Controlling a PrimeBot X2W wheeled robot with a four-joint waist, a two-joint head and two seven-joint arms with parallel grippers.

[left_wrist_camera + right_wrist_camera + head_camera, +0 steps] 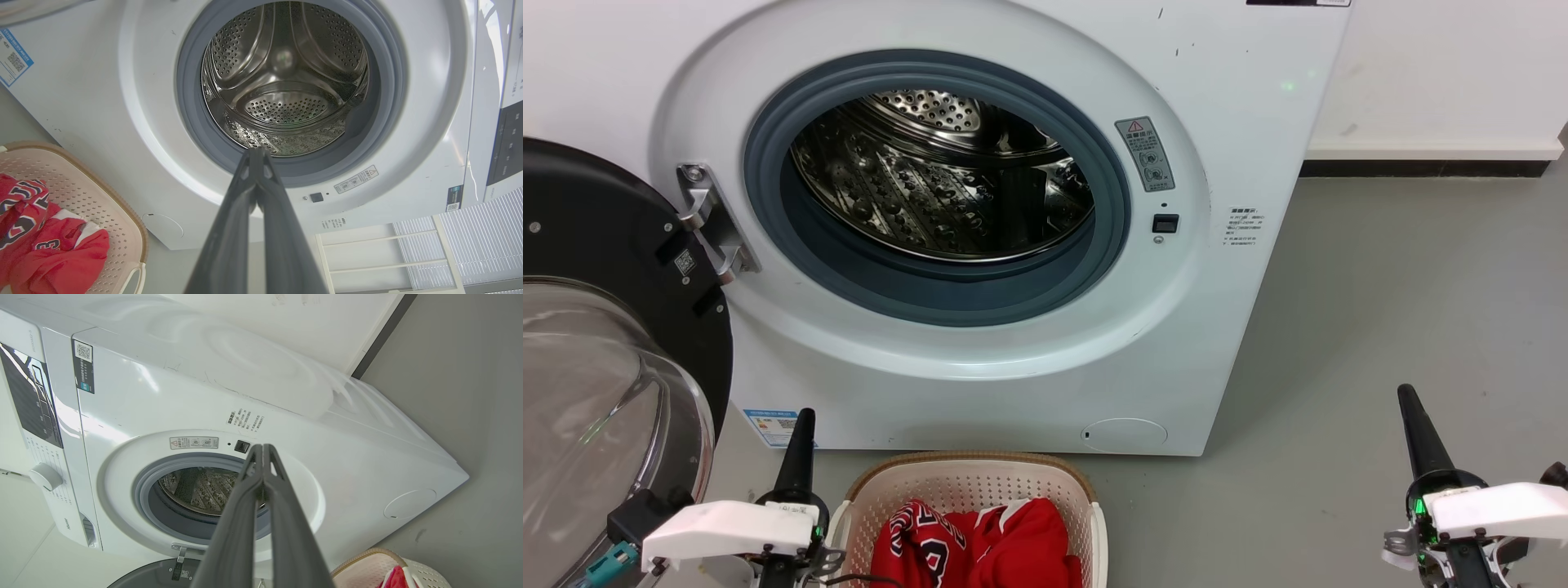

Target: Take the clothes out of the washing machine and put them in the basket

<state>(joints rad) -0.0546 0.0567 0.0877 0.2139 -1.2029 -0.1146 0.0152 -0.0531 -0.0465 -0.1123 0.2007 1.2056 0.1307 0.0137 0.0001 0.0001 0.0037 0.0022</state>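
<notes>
The white washing machine stands with its round door swung open to the left, and its steel drum holds nothing that I can see. The clothes, red with black-and-white lettering, lie heaped in the cream basket on the floor before the machine. My left gripper is shut and holds nothing, just left of the basket. My right gripper is shut over the floor at the right. In the left wrist view the clothes lie in the basket beside the shut left gripper.
Grey floor stretches to the right of the machine, up to a white wall with a dark skirting. The open door with its glass bowl stands close by my left arm. A white slatted unit shows in the left wrist view.
</notes>
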